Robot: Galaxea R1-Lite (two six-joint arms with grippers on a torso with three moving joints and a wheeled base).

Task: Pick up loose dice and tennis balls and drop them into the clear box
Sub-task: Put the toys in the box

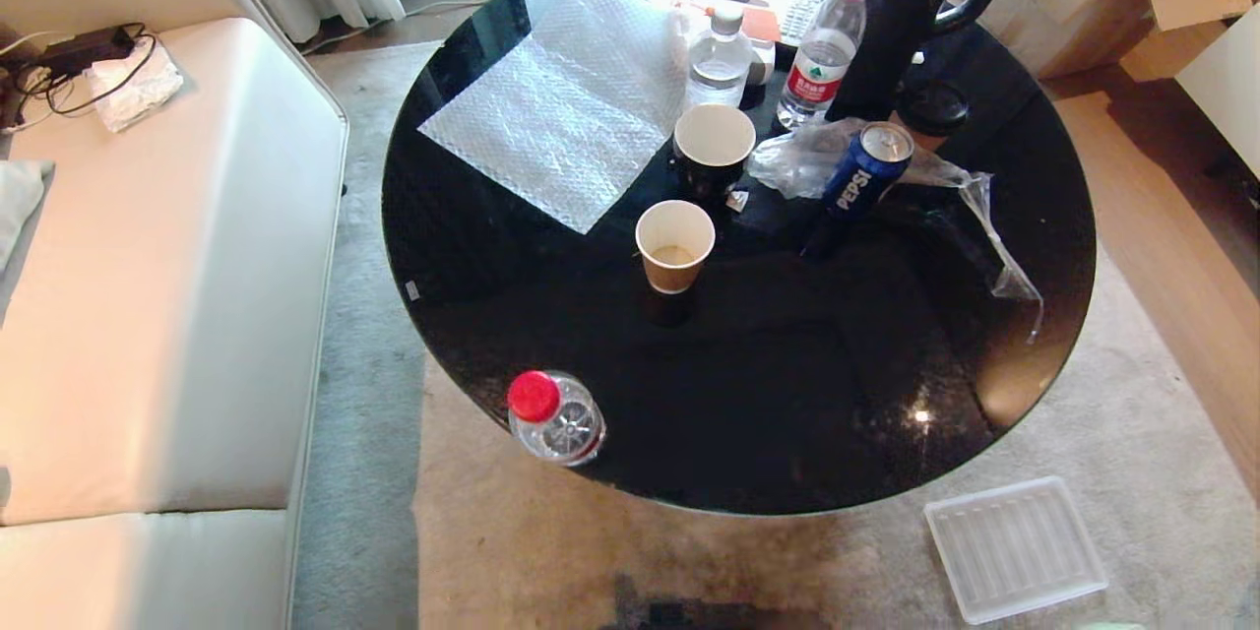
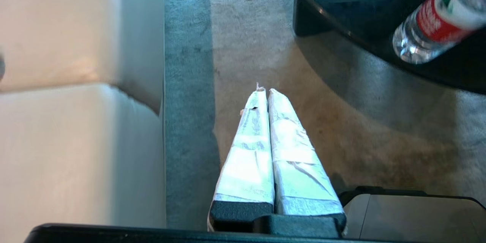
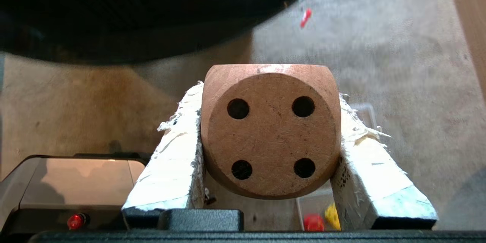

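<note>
Neither arm shows in the head view, so the grip is told by the wrist cameras alone. In the right wrist view the right gripper (image 3: 270, 136) has its jaws clenched on a beige die (image 3: 270, 131), the four-pip face turned toward the camera, held above the carpet (image 3: 379, 64) beside the dark rim of the round worktop (image 3: 114, 26). Below the die, between the jaws, part of the clear box (image 3: 315, 209) shows with a red die (image 3: 313, 222) and a yellow die (image 3: 332, 217) inside it; a small red scrap (image 3: 305, 17) lies on the carpet farther off. The head view catches none of these.

In the left wrist view the left gripper (image 2: 264, 91) hangs over the carpet near the pale sofa (image 2: 76, 121), its taped jaws pressed together and grasping nothing. A water bottle (image 2: 436, 19) with a red label stands at the worktop's edge.

Only the head view shows the black worktop (image 1: 787, 394) from above: a blue can (image 1: 866, 177) reading PEPSI, a brown paper cup (image 1: 674, 246), a dark cup (image 1: 713, 150), a sheet of bubble wrap (image 1: 561, 108), two more bottles, one with a red cap and red label (image 1: 825, 49) whose print is too small to read, and a dark jug (image 1: 911, 10). A ribbed translucent lid (image 1: 1014, 546) lies on the carpet by the worktop's near right edge.
</note>
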